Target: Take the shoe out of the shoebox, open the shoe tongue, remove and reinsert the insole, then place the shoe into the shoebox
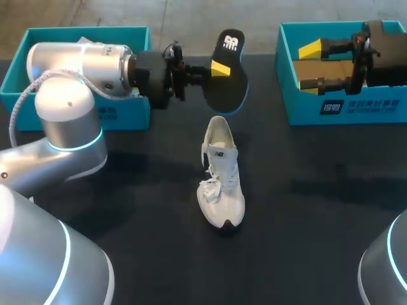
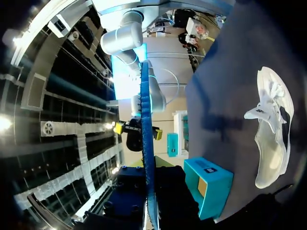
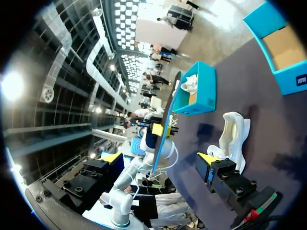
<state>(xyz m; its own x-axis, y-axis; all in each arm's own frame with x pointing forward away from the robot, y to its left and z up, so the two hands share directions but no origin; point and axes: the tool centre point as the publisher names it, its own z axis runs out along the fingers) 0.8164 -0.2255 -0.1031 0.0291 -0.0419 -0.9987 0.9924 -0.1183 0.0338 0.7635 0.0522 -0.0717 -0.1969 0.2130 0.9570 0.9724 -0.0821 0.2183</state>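
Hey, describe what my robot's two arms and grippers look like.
Both arms are smooth, rounded silver-grey tubes with glowing light-blue rings at the joints: the left arm and the right arm. A pale braided cable loops along the left one. The left gripper and right gripper are black and blocky, with bright yellow fingertips.

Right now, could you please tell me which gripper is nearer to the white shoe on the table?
Left. The left gripper, shut on the insole, hangs just beyond the shoe's far end; the right gripper is off to the side, over the right-hand shoebox.
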